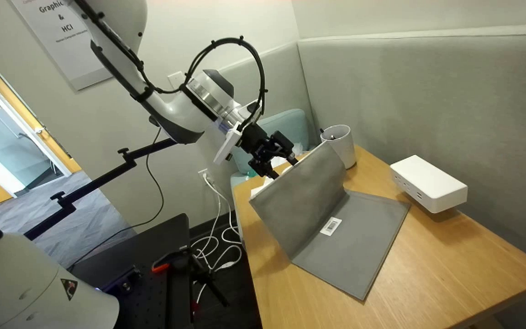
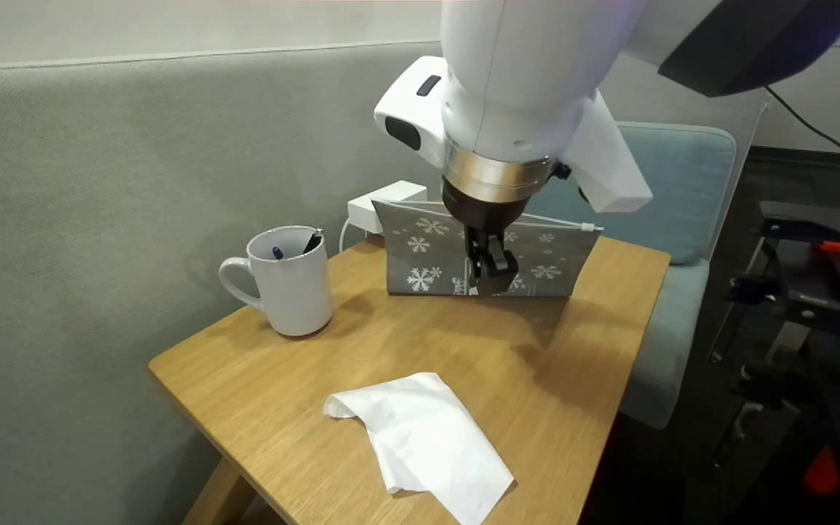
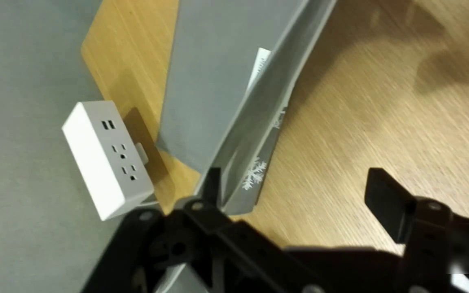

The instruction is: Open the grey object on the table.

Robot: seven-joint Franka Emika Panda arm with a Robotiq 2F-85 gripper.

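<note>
The gripper [image 3: 294, 177] stands spread, one finger [image 3: 213, 185] at the half-raised folder [image 3: 206, 81].

Wrist view: my gripper [image 3: 297, 193] out of focus, esp. toward bottom edge; white box [image 3: 106, 162] w/ one face near burnt-out. In both exterior views: illum. diffuse. In an exterior view: soft, overlapping shadows on table [image 2: 267, 379] below my arm [image 2: 537, 73]; floor [image 2: 737, 240] v. dim. In an exterior view: doorway [image 1: 7, 137] v. bright, partly washed out.

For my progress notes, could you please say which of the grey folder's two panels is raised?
The snowflake-printed panel, tilted up beside the tool; the label-bearing panel lies flat on the table.
</note>
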